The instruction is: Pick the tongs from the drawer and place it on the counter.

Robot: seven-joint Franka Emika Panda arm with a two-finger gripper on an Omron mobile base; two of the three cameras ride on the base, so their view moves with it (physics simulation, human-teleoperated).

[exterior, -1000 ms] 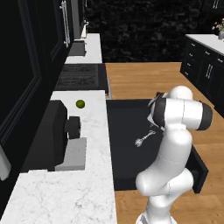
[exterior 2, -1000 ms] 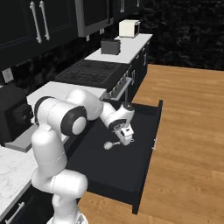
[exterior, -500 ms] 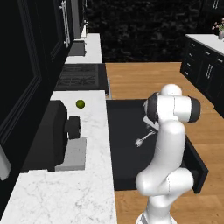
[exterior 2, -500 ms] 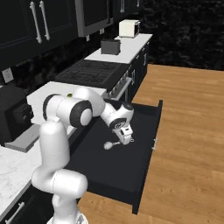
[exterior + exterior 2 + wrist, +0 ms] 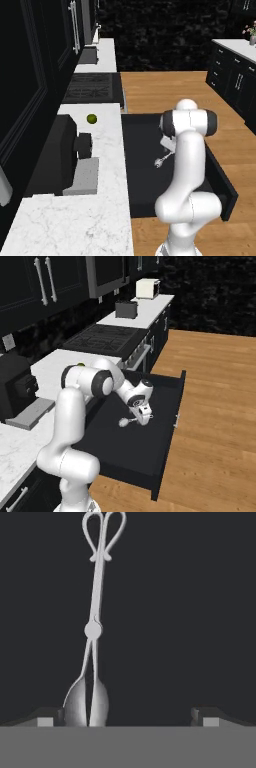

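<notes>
Gripper low over the tongs in the open drawer

The tongs (image 5: 95,632) lie flat on the dark floor of the drawer (image 5: 165,451), spoon ends toward the gripper (image 5: 127,717), looped handles away. Its jaws stand wide open and hold nothing; the spoon ends sit just beside one fingertip (image 5: 47,718), perhaps touching. A small green ball (image 5: 91,118) rests on the white table (image 5: 80,225).

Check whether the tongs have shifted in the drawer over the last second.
No. The tongs lie at the same spot on the drawer floor, equally far from its front wall.
</notes>
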